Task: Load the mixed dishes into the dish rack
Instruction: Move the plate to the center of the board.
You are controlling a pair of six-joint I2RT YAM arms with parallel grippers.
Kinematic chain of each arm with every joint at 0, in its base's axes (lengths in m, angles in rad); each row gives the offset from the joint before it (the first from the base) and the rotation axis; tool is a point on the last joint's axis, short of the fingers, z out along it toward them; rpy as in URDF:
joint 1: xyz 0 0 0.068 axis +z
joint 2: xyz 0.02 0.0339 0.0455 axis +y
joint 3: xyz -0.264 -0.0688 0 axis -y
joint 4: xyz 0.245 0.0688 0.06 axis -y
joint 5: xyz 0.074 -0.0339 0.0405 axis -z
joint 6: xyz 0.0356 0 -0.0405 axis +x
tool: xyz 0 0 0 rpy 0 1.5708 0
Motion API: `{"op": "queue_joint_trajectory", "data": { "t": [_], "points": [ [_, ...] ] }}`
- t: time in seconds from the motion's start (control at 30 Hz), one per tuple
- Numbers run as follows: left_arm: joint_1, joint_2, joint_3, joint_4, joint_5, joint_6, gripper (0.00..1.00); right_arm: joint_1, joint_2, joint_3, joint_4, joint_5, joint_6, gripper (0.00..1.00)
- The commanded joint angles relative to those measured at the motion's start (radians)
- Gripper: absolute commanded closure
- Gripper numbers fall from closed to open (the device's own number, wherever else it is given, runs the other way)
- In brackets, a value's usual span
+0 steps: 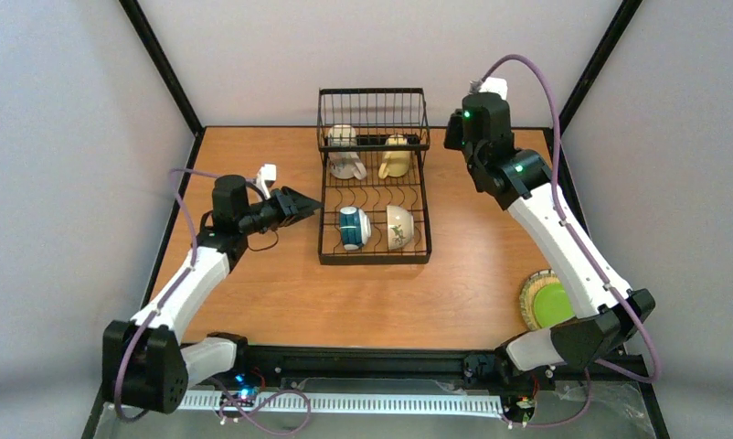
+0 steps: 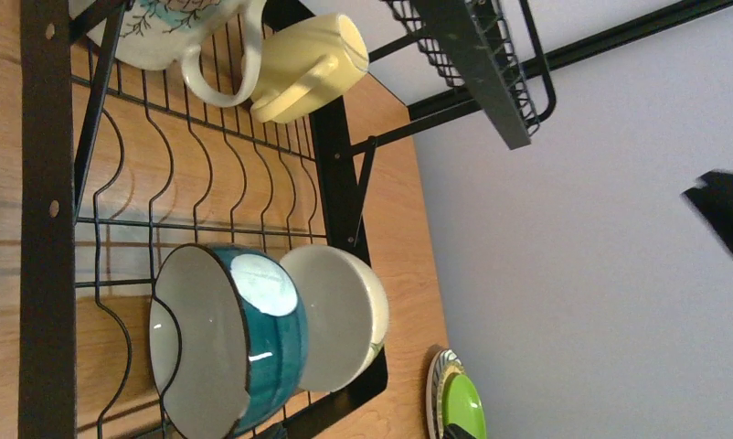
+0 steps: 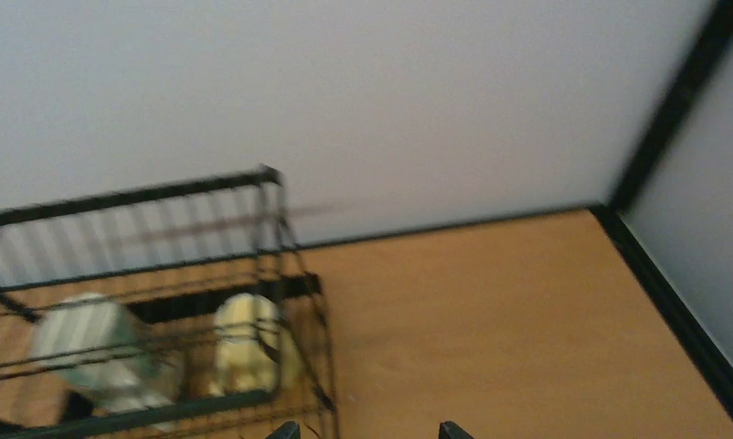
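Observation:
The black wire dish rack (image 1: 374, 251) stands mid-table. A white mug (image 1: 346, 155) and a cream-yellow mug (image 1: 396, 159) lie on its lower tier at the rear, below the raised basket. A teal-and-white bowl (image 1: 351, 228) and a white bowl (image 1: 399, 226) stand on edge in the plate slots, also seen as the teal bowl (image 2: 253, 338) and white bowl (image 2: 340, 315). The lime-green plate (image 1: 551, 303) lies at the right table edge on a plate with a patterned rim (image 1: 528, 297), partly under the right arm. My left gripper (image 1: 301, 207) hovers open just left of the rack. My right gripper (image 3: 367, 433) is open and empty beside the basket's right rear.
Bare wood table (image 1: 454, 293) lies in front of and on both sides of the rack. Grey walls and black frame posts (image 1: 162, 64) close the back corners. The right arm's forearm (image 1: 564, 238) crosses above the plates.

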Motion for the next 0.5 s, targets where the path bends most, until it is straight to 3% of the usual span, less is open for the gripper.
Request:
{"op": "queue_joint_trajectory", "data": {
  "t": [0.0,0.13,0.27,0.47],
  "points": [
    [0.001,-0.077,0.067,-0.228,-0.052,0.059,0.05,-0.009,-0.01,-0.011,-0.368,0.269,0.287,0.13],
    [-0.027,-0.11,0.088,-0.264,-0.032,0.08,0.05,-0.011,-0.031,-0.104,-0.557,0.355,0.582,0.11],
    [-0.1,-0.102,0.131,-0.319,-0.031,0.116,0.05,-0.064,-0.083,-0.233,-0.649,0.334,0.85,0.12],
    [-0.252,-0.068,0.215,-0.412,-0.07,0.172,0.04,-0.27,-0.163,-0.472,-0.642,0.181,1.021,0.12]
  ]
}}
